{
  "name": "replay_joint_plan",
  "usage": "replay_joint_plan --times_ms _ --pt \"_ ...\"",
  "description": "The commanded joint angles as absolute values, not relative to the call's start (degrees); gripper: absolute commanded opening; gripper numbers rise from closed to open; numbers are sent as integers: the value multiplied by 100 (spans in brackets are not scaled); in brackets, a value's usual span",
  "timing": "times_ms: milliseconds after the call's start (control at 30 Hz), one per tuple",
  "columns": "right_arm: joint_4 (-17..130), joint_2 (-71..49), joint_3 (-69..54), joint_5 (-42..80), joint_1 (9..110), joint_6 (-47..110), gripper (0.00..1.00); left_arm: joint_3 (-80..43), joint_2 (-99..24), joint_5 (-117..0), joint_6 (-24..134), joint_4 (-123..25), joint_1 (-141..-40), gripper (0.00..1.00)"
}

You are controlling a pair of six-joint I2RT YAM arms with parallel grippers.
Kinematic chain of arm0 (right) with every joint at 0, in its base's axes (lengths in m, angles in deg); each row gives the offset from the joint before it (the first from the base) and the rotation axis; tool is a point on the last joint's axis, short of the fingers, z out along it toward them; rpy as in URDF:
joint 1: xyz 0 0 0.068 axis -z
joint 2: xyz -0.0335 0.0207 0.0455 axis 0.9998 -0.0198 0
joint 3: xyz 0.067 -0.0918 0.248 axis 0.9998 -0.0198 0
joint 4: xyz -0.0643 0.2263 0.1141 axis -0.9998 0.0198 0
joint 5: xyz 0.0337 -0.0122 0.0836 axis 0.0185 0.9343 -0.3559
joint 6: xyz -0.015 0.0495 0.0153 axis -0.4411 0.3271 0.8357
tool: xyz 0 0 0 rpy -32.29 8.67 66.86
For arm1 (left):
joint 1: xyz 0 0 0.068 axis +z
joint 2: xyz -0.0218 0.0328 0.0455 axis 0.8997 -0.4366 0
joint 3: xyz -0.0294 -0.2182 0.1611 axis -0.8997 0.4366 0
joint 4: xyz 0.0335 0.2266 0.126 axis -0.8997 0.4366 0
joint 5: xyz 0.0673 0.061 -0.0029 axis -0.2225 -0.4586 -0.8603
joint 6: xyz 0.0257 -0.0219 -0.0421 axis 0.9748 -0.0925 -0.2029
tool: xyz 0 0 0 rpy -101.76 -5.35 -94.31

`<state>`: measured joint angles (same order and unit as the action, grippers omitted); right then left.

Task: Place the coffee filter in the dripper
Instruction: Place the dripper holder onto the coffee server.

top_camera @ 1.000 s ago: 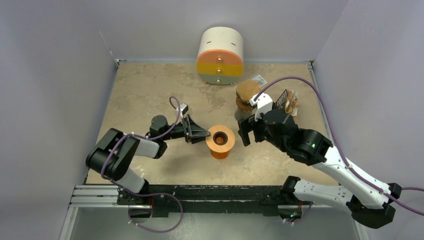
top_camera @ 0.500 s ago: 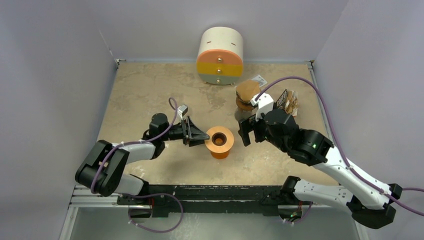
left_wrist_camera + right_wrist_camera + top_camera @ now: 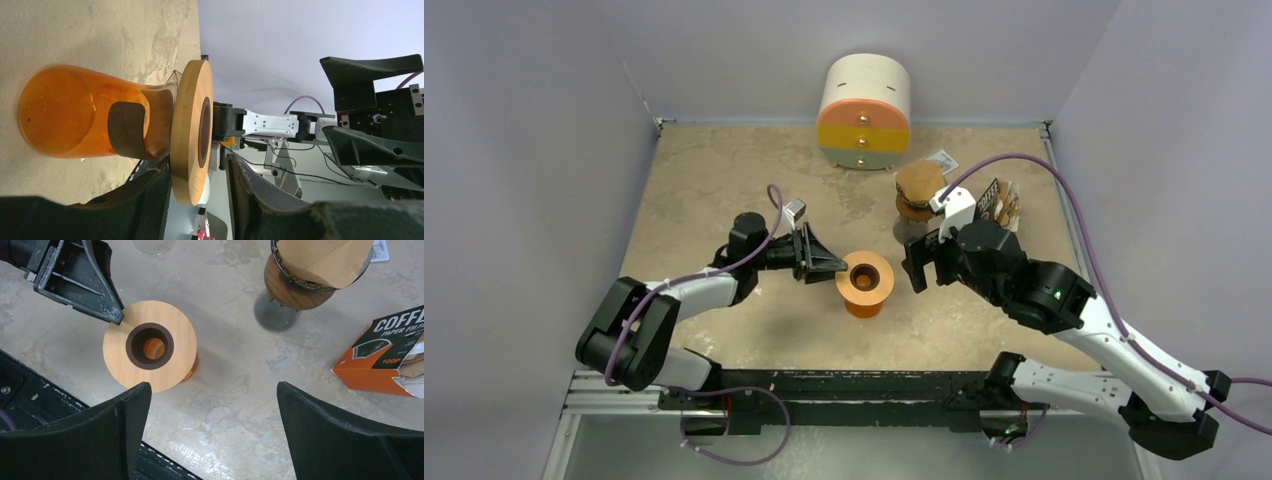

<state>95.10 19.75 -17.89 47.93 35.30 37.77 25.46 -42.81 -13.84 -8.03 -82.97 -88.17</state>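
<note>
one carafe (image 3: pixel 175 365), one dripper (image 3: pixel 292 290), one filter box (image 3: pixel 385 352)

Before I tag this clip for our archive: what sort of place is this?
Probably a robot test cell staged as a coffee corner: plain walls box in the tabletop, with a coffee filter box and orange carafe on it.

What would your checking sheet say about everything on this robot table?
Surface: beige mottled table, no spills seen.
Job's things: brown paper filter sits in the dripper, back right; orange carafe with wooden collar at centre.
Clutter: filter box, right; round drawer unit, back edge.
End effectors: left end effector open, jaws bracketing the collar's rim; right end effector open, empty, above the table.
Cables: purple cables loop off both arms.
Surroundings: plain pale walls; loose cables, metal framing and other gear past the open front.
</note>
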Motion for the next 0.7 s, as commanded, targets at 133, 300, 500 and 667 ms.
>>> replay_joint_plan --times_ms 133,300,500,667 --pt "9405 1993 -1833 4878 3565 3822 98 2176 -4429 -1285 -403 -7919 -8912 41" --pt "9395 1990 -1843 4882 3566 3818 98 2045 -4422 -1354 -122 -7425 -8925 40" --pt "9440 2011 -1859 4945 3560 3818 99 1667 -4292 -1510 558 -6097 -8925 43" --pt "9409 2039 -1870 4987 3562 3803 99 1077 -4029 -1927 1430 -4345 -8921 46"
